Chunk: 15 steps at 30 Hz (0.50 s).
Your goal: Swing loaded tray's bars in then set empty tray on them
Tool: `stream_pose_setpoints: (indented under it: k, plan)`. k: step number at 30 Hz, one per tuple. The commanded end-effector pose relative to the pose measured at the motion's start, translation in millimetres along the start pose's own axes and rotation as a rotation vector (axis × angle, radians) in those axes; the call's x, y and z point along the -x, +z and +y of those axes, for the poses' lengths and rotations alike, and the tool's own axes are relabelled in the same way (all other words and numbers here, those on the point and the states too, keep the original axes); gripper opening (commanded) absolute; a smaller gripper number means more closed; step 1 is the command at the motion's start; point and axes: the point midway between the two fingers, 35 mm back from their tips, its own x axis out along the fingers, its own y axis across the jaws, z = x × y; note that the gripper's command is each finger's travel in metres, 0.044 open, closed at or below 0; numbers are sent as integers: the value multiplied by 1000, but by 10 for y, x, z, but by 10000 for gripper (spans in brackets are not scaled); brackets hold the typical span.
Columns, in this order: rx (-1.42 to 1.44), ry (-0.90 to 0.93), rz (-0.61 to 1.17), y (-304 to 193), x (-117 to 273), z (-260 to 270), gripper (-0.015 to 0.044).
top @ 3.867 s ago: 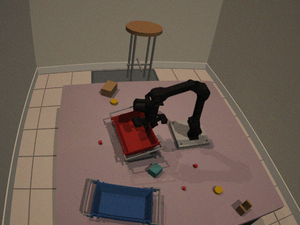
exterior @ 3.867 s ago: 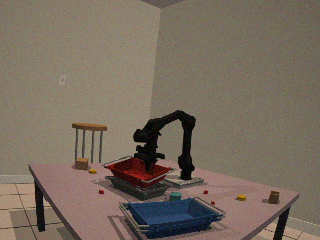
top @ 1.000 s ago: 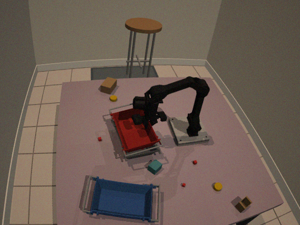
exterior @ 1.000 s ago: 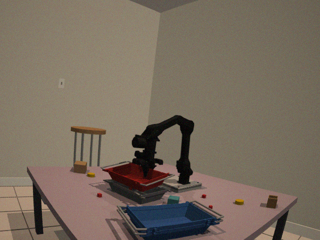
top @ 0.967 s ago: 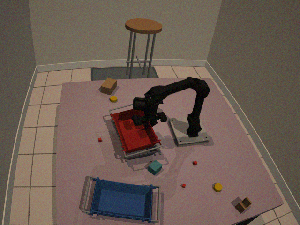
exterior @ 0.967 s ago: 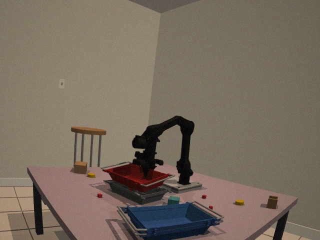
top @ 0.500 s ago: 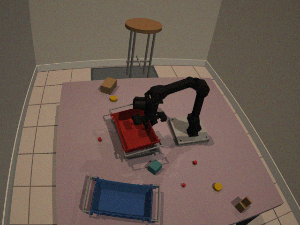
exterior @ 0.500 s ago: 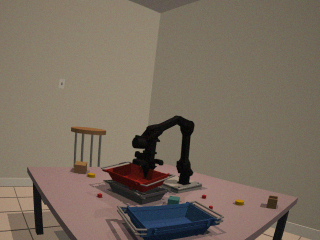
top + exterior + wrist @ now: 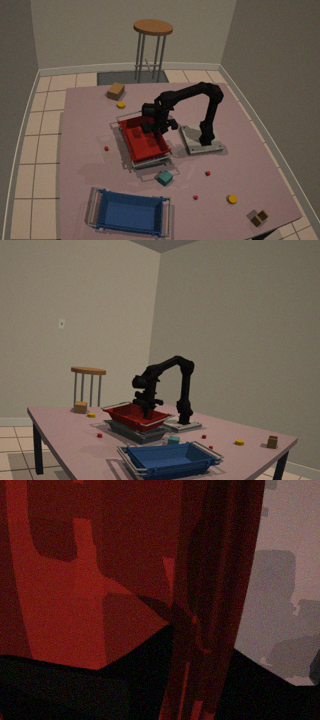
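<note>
The empty red tray is directly above the grey tray, roughly level, with its own wire bars out over its ends. My gripper is shut on the red tray's long side wall, on the side toward the arm's base. The grey tray stands on the table, lined up under the red one and mostly covered by it. Its load is hidden, and its bars are largely hidden too. Whether the red tray touches the bars I cannot tell.
A blue tray stands at the front, its bars out. A teal block is near the grey tray's front end. Small red cubes, yellow discs, a brown block and an open brown box lie around.
</note>
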Motion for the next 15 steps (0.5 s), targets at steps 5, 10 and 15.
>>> stream_pose_setpoints:
  k: [5, 10, 15]
  plan:
    - [1, -9, 0, 0, -34, -22, 0]
    - [3, -36, -1, 1, -137, -91, 0]
    - [4, -45, -1, 1, -170, -115, 0]
